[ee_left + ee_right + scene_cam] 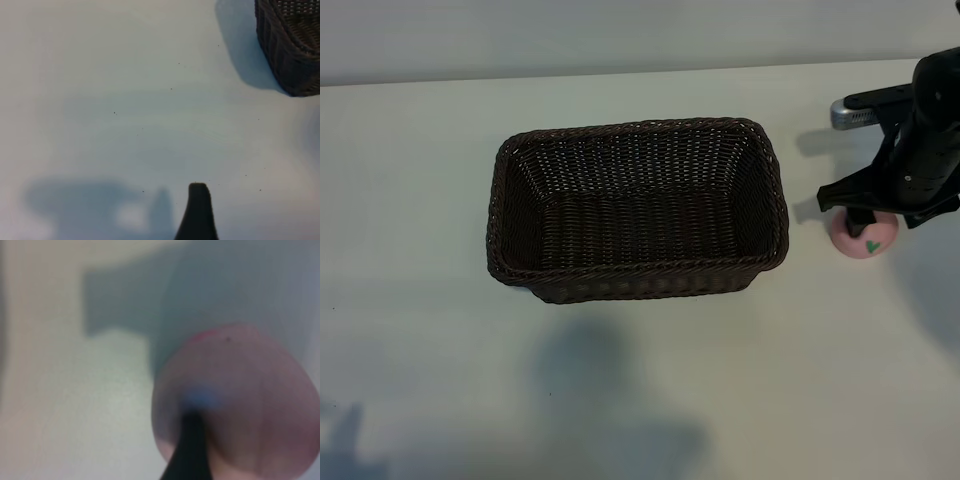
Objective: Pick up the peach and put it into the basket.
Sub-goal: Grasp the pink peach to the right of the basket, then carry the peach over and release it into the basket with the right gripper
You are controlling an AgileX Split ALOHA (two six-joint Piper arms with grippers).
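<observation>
We see the basket (637, 208) in the middle of the table (410, 350), and nothing lies inside it, so the task is only at its beginning. The peach (865, 237) sits on the table to the right of the basket, well apart from its right wall, with its small green mark turned toward the exterior camera. The right gripper (886, 205) hangs directly over the peach, pointing down, and its fingers stand wide apart, one on each side of the fruit. In the right wrist view the peach (235, 400) fills much of the frame and one dark finger (187, 450) shows in front of it, which tells us the gripper is very close. We cannot tell whether the fingers already touch the fruit, but they have no hold of anything: the peach rests on the table. The left gripper (198, 212) is parked over bare table, away from the work; only one finger shows in its wrist view, with a corner of the basket (292, 45) farther off, and its fingers are also wide apart and hold nothing. In our judgement the approach is nearly finished. What is left is almost everything: to close on the peach, to lift it, to carry it over the basket rim and to let it go inside.
</observation>
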